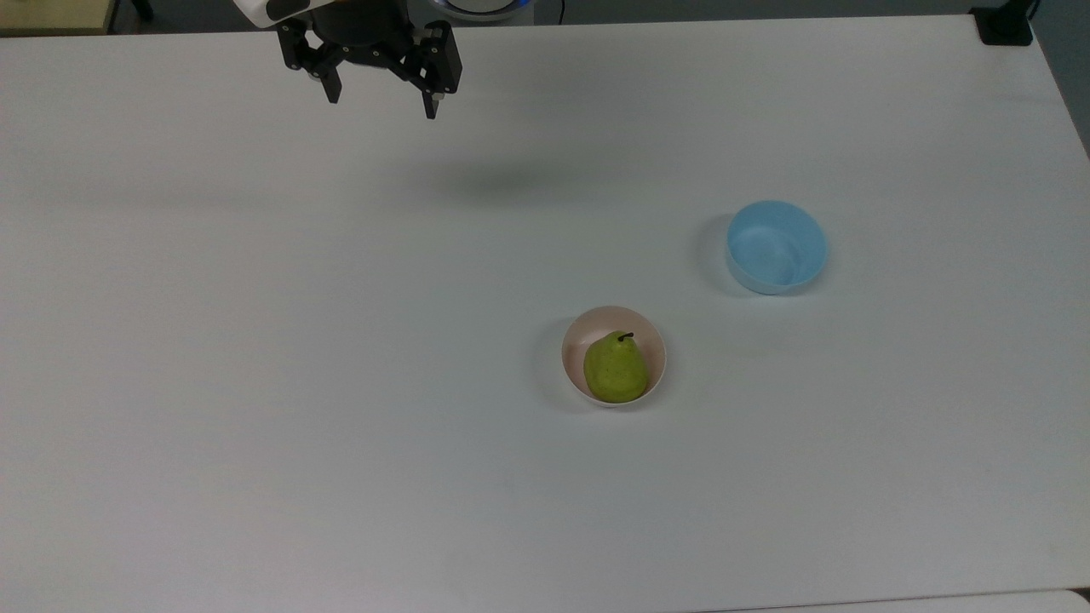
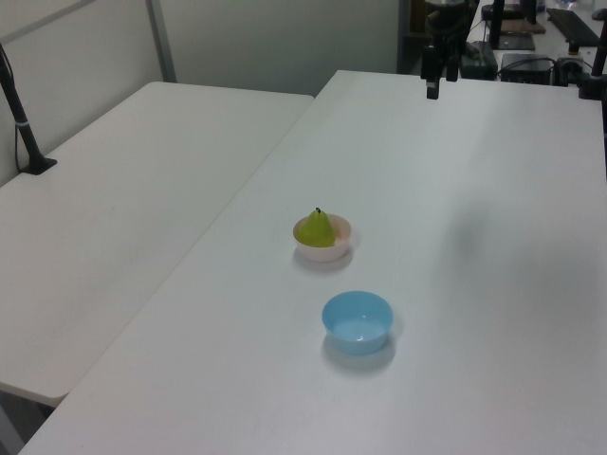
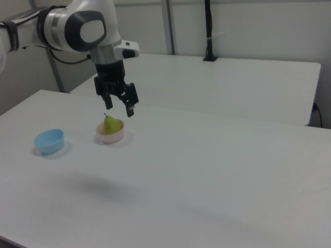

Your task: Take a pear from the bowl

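A yellow-green pear with a short dark stem sits upright in the small pale pink bowl near the middle of the white table. The same pear and bowl appear in the left view, and the pear in its bowl in the right view. My gripper hangs open and empty high above the table, at the top view's upper left, far from the bowl. In the right view the gripper stands open in the air.
An empty light blue bowl stands up and to the right of the pink one in the top view. A second white table adjoins in the left view. A black pole base sits at the table's far right corner.
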Motion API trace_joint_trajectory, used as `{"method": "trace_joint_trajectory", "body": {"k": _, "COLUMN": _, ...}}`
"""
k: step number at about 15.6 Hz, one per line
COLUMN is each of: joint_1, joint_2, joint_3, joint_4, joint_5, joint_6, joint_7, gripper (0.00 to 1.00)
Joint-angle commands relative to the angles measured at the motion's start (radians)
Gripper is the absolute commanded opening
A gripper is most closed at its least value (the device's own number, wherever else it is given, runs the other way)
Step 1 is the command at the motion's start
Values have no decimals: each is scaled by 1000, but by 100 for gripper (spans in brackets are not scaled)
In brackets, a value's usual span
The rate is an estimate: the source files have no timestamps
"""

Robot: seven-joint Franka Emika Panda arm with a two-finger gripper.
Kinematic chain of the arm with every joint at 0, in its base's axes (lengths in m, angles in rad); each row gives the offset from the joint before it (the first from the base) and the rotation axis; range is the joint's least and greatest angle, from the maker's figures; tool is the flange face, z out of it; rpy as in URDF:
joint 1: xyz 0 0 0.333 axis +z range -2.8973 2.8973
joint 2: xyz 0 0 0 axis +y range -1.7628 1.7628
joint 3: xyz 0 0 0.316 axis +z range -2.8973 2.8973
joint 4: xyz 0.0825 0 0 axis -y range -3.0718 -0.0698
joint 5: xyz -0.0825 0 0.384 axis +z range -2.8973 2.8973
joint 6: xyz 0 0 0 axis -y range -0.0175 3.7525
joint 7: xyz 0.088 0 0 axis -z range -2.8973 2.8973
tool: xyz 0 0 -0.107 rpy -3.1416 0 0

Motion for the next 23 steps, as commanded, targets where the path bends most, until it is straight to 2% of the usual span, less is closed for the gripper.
{"method": "trace_joint_trajectory", "body": {"k": 1, "joint_1": 7, "joint_2": -33, "joint_3": -30, "joint_4": -8, "joint_5": -7, "joint_6": -29, "joint_7": -17, "gripper": 100}}
{"method": "trace_joint_trajectory", "body": {"k": 8, "joint_1": 12, "joint_2": -33, "joint_3": -28, "joint_4": -4, "joint_5": -2, "joint_6": -32, "joint_7": -18, "gripper": 100}}
{"method": "trace_joint_trajectory", "body": {"k": 12, "joint_1": 51, "joint_2": -4, "joint_3": -33, "joint_4": 7, "joint_5": -8, "joint_6": 1, "joint_7": -17, "gripper": 100}}
{"method": "trace_joint_trajectory", "body": {"k": 15, "joint_1": 127, "joint_2": 72, "joint_3": -93, "joint_4": 80, "joint_5": 5, "joint_6": 43, "joint_7": -8, "gripper": 100}}
{"method": "trace_joint_trajectory", "body": {"k": 19, "joint_1": 220, "joint_2": 204, "joint_3": -100, "joint_4": 174, "joint_5": 74, "joint_6": 115, "joint_7": 2, "gripper": 100}}
{"method": "trace_joint_trajectory", "body": {"k": 23, "joint_1": 311, "joint_2": 327, "joint_3": -100, "joint_4": 193, "joint_5": 88, "joint_6": 354, "joint_7": 117, "gripper": 100}}
